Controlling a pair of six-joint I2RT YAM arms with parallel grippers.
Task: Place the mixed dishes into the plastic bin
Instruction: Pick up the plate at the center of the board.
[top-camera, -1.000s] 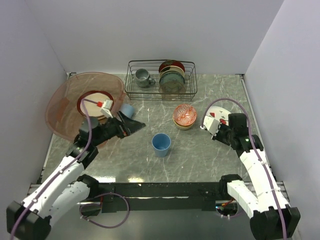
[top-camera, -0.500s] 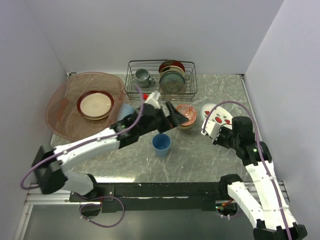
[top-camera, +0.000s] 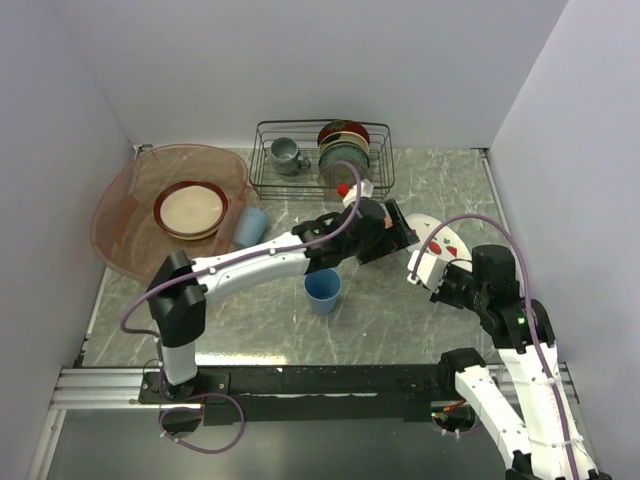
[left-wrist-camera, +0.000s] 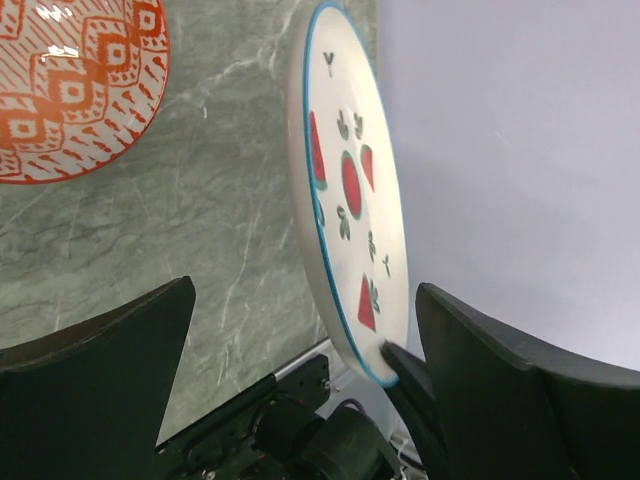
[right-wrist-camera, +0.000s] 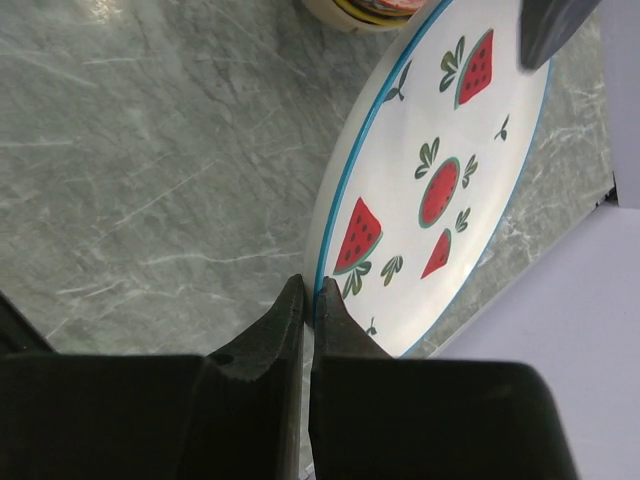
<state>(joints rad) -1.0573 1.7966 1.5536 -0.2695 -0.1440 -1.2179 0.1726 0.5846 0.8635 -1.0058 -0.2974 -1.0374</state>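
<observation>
Just ahead of the left pincer, in line with the gap between its wide-spread fingers, stands the round white plate with a blue rim and red fruit marks, tilted up on edge above the grey marbled tabletop. The right pincer is clamped on the plate's near rim, one finger on each face. Neither left finger touches the plate. Ahead and off to one side of the left pincer sits the red-patterned ceramic bowl, apart from the plate. Far behind the left pincer, back past its arm, lies the large translucent pinkish plastic bin, with a cream plate with a dark red rim in it.

This reads as a handover. To do it well, the left pincer should close on the rim well away from the right fingers, one finger on each face and deep enough that the glazed plate cannot swivel. The right should let go only once that grip is firm. The carry should then pass clear of the bowl and the light-blue cup.
</observation>
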